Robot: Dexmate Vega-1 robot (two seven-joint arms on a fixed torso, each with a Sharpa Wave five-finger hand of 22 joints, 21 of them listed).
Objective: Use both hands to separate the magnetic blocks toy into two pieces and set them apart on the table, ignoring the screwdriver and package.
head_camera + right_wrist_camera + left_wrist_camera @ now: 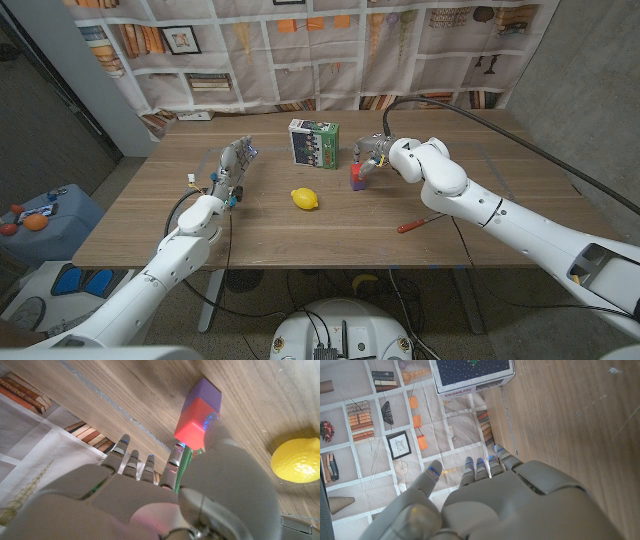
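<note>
Head view: a wooden counter (300, 235) is seen from above, with both arms reaching in from the near corners.
Left robot hand (233, 168): raised over the counter's left part, fingers apart and stretched forward, nothing held; in the left wrist view (485, 500) the fingers are seen extended side by side, the thumb set off to one side.
Right robot hand (372, 157): placed at the blocks toy, slightly right of the counter's middle; in the right wrist view (165, 495) the thumb is laid against the red block, and the fingers are reached past it. Whether the toy is truly gripped cannot be told.
Blocks toy (357, 178): stood on the counter just below the right hand, red and purple blocks joined together; in the right wrist view (199, 412) the purple block is seen beyond the red one, both in one piece.
Package (313, 143): stood upright at the far middle of the counter, left of the toy; its edge is also seen in the left wrist view (472, 375).
Lemon (305, 199): laid near the counter's middle, between the two hands; also seen in the right wrist view (296, 460).
Screwdriver (416, 224): laid on the right near part, red-handled, partly under the right arm.
</note>
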